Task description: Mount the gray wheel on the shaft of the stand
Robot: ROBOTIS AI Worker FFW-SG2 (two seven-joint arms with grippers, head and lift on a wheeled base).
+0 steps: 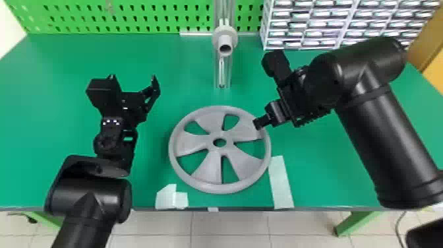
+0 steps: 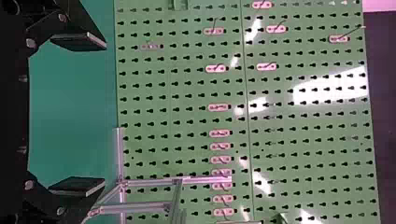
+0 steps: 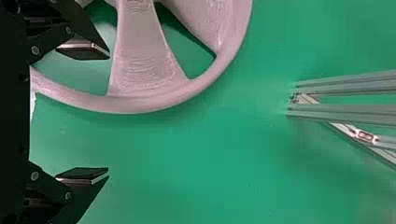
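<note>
Lying flat on a green table (image 1: 59, 132), low and central in the head view: a gray wheel (image 1: 215, 171), with five broad spokes and a round hole at its center. Around it, as on a clock with twelve toward the far side of the table:

At twelve o'clock, well apart from the wheel, an upright stand (image 1: 222, 74), with a gray shaft (image 1: 225, 41) bare and facing back toward the wheel.

Between ten and eleven o'clock, clear of the wheel, the left gripper (image 1: 133, 79). In the left wrist view, jaws spread wide, with nothing held; beyond them, a green pegboard (image 2: 187, 93) with small hooks.

At two o'clock, the right gripper (image 1: 278, 113), low by the rim. Jaws wide apart in the right wrist view, with nothing gripped: one finger (image 3: 84, 51) over the wheel just inside the rim, the other (image 3: 81, 175) outside, over green tabletop. Cannot tell from here whether touching the wheel or just above it.

At four o'clock, close to the rim, a pale strip of tape (image 1: 281, 184); between seven and eight, shorter pale pieces (image 1: 171, 197). Far off between one and two o'clock, a rack of small drawers (image 1: 346, 24).
</note>
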